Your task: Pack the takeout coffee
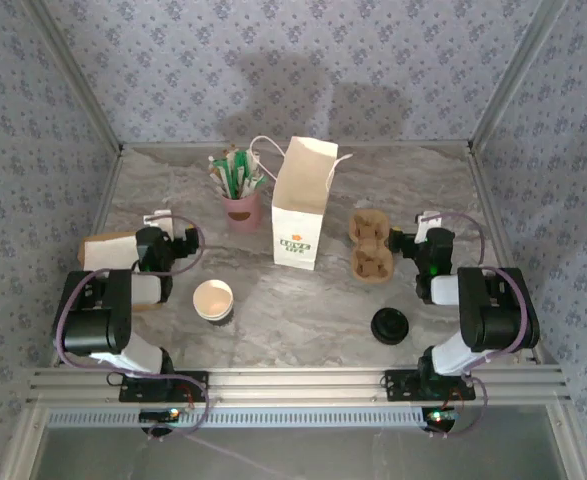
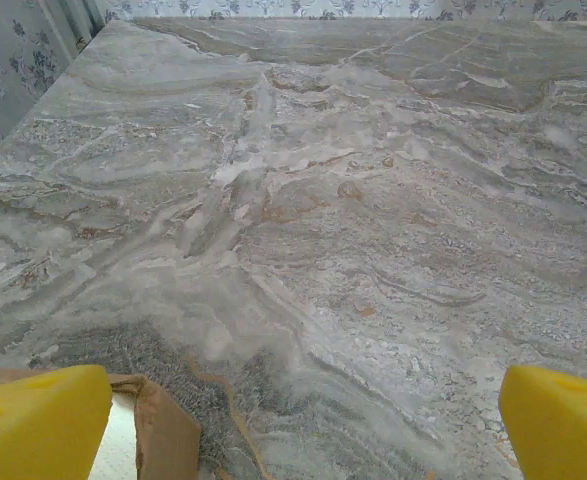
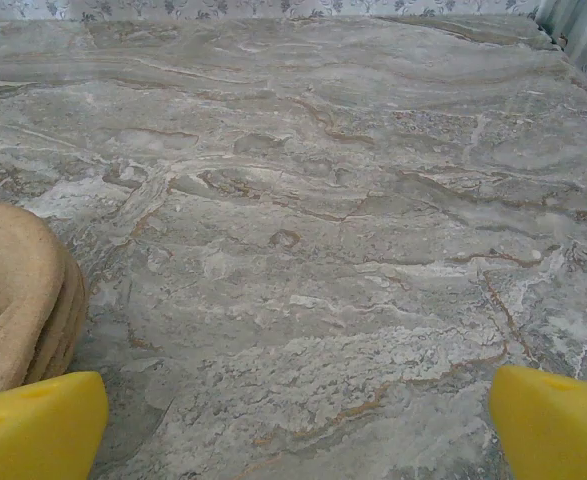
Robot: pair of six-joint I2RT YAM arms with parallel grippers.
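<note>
left pincer (image 2: 303,425) and right pincer (image 3: 298,425) gape empty; white bag (image 1: 303,190) bears an unreadable green logo (image 1: 294,245).

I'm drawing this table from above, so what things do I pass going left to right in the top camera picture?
flat brown paper packet → open paper cup → white bag → cardboard cup carrier

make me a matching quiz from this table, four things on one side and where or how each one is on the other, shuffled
1. paper cup
2. black lid
3. white bag
4. cup carrier

a. standing upright, mid-table
b. lying flat, front right
c. uncovered, front left
d. brown, just right of the bag

Pairs: 1-c, 2-b, 3-a, 4-d
</note>
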